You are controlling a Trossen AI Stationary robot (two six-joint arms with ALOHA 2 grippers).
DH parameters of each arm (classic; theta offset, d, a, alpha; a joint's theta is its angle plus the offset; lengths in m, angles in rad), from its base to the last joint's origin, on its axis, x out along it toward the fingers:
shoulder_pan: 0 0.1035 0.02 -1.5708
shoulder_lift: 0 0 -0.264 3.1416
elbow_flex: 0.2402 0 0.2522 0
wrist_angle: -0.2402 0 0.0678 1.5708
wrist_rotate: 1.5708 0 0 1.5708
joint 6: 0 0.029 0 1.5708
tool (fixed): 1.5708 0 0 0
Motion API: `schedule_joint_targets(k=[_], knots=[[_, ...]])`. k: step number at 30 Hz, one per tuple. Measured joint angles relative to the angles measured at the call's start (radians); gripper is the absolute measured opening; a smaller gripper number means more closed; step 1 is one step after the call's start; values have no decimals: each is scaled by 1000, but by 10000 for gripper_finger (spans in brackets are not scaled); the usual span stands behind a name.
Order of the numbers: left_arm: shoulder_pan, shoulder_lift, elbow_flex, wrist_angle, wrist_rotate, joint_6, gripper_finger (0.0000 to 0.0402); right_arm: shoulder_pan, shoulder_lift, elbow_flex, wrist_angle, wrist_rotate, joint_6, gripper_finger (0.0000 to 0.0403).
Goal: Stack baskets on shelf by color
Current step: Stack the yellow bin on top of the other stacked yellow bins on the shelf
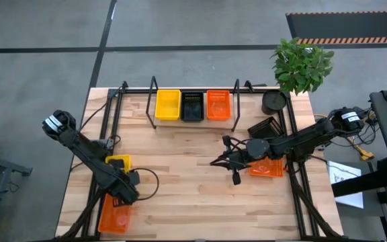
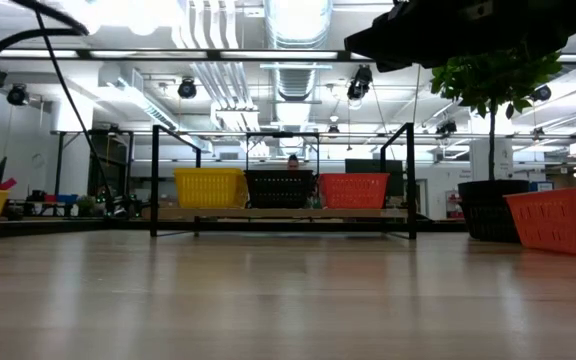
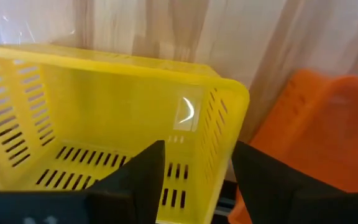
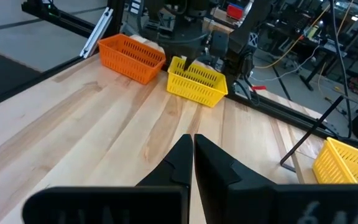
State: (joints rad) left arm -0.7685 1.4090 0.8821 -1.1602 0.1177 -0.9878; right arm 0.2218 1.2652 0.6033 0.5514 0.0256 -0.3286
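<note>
Left wrist view — a yellow basket (image 3: 104, 118) at the table's near-left corner is being straddled at its thin, light, probably flexible rim by parted left fingers (image 3: 138, 180) — right fingers (image 4: 182, 163) being held clenched, empty.

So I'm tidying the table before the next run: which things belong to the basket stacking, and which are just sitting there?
Job:
shelf
yellow, black, orange baskets on it
loose yellow basket
loose orange baskets
loose black basket

Lying about:
potted plant
papers
</note>
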Motion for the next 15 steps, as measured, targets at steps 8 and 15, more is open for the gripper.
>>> schedule_joint_targets(k=[8, 15], knots=[[0, 0, -32, 28, -1, 9, 170, 0, 0, 0, 0, 0, 1, 9], [0, 0, -32, 39, -3, 78, 103, 0, 0, 0, 0, 0, -3, 9]])
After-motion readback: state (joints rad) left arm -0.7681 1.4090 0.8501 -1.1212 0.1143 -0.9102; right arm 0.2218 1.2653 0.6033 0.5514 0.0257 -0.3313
